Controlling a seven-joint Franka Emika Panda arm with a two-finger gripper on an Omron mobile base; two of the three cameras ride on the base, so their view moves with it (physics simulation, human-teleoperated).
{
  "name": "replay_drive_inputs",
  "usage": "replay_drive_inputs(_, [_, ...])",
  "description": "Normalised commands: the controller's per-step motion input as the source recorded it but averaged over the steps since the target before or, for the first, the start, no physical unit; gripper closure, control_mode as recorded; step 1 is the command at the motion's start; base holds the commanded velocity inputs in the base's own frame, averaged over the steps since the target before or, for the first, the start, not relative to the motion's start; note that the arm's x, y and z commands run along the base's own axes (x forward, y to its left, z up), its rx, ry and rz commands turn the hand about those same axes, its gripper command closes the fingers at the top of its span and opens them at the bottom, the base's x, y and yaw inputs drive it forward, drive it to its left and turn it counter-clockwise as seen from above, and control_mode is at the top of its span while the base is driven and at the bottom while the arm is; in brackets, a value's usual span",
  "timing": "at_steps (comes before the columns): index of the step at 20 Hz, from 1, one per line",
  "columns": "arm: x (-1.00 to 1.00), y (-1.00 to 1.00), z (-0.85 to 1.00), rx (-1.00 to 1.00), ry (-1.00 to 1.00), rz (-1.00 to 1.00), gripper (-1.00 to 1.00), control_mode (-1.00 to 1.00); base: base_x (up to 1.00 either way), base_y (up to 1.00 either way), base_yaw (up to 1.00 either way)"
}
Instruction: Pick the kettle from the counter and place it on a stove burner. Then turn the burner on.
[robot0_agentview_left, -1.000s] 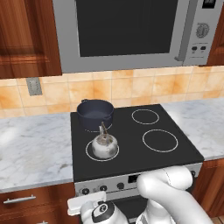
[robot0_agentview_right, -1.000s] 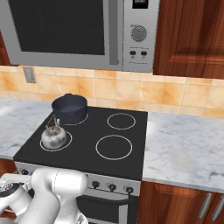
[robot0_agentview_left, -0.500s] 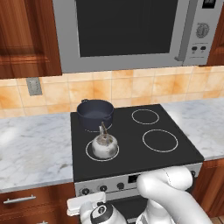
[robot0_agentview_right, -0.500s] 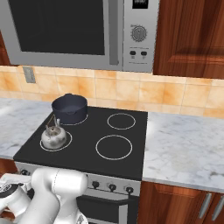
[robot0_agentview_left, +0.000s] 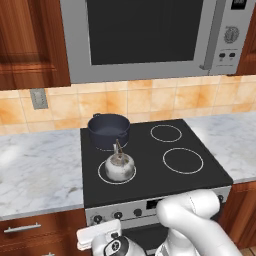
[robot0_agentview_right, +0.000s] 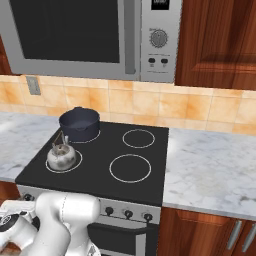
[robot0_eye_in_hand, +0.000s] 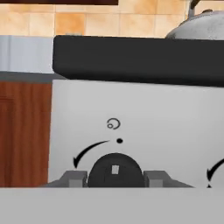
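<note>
One kettle (robot0_agentview_left: 119, 167) on stove burner (robot0_agentview_left: 101, 176); one pot (robot0_agentview_left: 108, 130); gripper (robot0_eye_in_hand: 115, 178) fingers clamped on knob (robot0_eye_in_hand: 115, 170).

Both base views sit high behind the arm, looking forward and down. The left one sees the cooktop (robot0_agentview_left: 150, 155) from the left, the right one from the right. They share the kettle (robot0_agentview_left: 119, 166), the pot (robot0_agentview_left: 108, 130) behind it, and the microwave (robot0_agentview_left: 150, 35) above. The hand view sits low and very close, facing the stove's front panel, a dark knob (robot0_eye_in_hand: 115, 170) dead ahead between the fingers (robot0_eye_in_hand: 74, 178).
</note>
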Motion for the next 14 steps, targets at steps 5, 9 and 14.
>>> replay_drive_inputs(5, [0.0, 0.12, -0.06, -0.27, -0.19, 0.39, 1.0, -1.0, 0.0, 0.0, 0.0])
replay_drive_inputs(9, [0.09, 0.2, -0.24, -0.33, 0.0, 0.44, 1.0, -1.0, 0.0, 0.0, 0.0])
replay_drive_inputs(14, [0.16, 0.24, -0.41, -0.37, 0.15, 0.43, 1.0, -1.0, 0.0, 0.0, 0.0])
